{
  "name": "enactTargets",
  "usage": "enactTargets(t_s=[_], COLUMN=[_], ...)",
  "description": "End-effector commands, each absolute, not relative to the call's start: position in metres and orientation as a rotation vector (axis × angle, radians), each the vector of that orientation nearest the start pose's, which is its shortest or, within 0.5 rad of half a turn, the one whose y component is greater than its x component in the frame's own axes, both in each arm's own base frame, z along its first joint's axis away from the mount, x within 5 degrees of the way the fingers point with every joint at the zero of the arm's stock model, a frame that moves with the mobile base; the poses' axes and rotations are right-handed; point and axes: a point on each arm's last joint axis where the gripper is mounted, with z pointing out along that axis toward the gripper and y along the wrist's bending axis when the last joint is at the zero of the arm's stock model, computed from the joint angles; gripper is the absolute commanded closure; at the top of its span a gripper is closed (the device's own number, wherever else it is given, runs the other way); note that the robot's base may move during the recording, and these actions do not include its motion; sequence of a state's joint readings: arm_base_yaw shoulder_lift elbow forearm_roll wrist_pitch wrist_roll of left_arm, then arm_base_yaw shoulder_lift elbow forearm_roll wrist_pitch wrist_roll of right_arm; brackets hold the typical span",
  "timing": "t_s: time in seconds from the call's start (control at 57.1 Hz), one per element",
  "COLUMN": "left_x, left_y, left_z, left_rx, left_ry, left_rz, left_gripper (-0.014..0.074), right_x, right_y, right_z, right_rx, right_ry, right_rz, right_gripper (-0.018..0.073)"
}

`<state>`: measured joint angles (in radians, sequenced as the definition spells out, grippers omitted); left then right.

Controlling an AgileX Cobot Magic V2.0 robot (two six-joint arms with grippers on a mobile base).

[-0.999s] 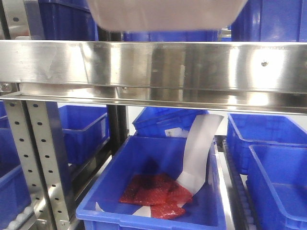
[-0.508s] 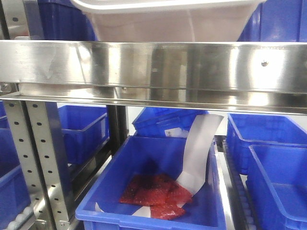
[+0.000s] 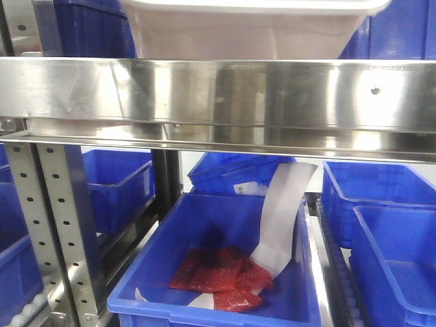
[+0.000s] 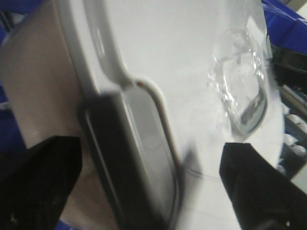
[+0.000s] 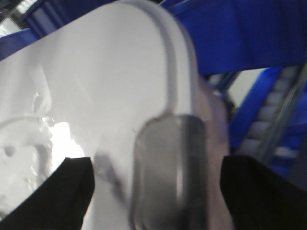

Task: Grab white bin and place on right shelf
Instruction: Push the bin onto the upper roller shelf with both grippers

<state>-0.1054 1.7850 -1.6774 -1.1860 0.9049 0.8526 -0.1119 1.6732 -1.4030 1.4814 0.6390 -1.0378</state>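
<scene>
The shelf fills the front view, its shiny front rail running from edge to edge. A perforated upright stands below it on the left.

The white bin sits at the top of that view, above and behind the rail. It looks level, with the white lid's rim just under the picture's edge. The rail hides its base. Dark blue bins stand on either side behind it.

Below the shelf lie more open blue bins, to the left, the right and the rear. The middle bin is the nearest.

The left gripper faces one end of the white bin, with the pinkish wall on its left and the flat lid on its right. Its dark fingers stand wide apart with a grey latch between them.

The right gripper faces the other end. Its fingers are likewise spread on both sides of a second latch.

Both wrist views are blurred, so I cannot tell whether either pincer is clamped on the bin or merely straddles it.

A white paper strip leans up out of the middle bin. Beside its foot, red packets lie on the floor of that bin.

A clear crinkled patch shines on the lid near the left gripper.
</scene>
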Motion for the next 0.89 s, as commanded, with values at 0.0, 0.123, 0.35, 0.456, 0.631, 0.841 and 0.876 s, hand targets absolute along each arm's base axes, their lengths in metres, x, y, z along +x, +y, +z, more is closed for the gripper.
enactTargets(t_s=[0.0, 0.123, 0.35, 0.456, 0.631, 0.841, 0.876], left_x=[0.386, 0.388, 0.368, 0.352, 0.326, 0.308, 0.307], left_y=[-0.103, -0.095, -0.088, -0.09, -0.095, -0.096, -0.095], left_z=[0.414, 0.415, 0.438, 0.455, 0.475, 0.484, 0.485], left_rx=[0.443, 0.426, 0.518, 0.59, 0.731, 0.792, 0.772], left_ry=[1.833, 1.833, 1.796, 1.76, 1.714, 1.719, 1.735], left_rz=[-0.955, -0.938, -0.982, -1.003, -1.09, -1.099, -1.094], left_gripper=[0.0108, 0.0108, 0.0132, 0.0174, 0.0283, 0.0705, 0.0733], right_x=[0.384, 0.383, 0.359, 0.343, 0.314, 0.285, 0.281], right_y=[0.007, 0.0, -0.003, 0.002, 0.012, 0.024, 0.025], right_z=[0.39, 0.394, 0.423, 0.44, 0.464, 0.48, 0.48], right_rx=[0.012, 0.026, -0.013, -0.064, -0.151, -0.247, -0.249], right_ry=[1.739, 1.725, 1.657, 1.619, 1.563, 1.55, 1.564], right_rz=[0.706, 0.631, 0.624, 0.643, 0.693, 0.761, 0.765], right_gripper=[-0.0076, -0.0076, -0.0076, -0.0065, 0.0122, 0.0496, 0.048])
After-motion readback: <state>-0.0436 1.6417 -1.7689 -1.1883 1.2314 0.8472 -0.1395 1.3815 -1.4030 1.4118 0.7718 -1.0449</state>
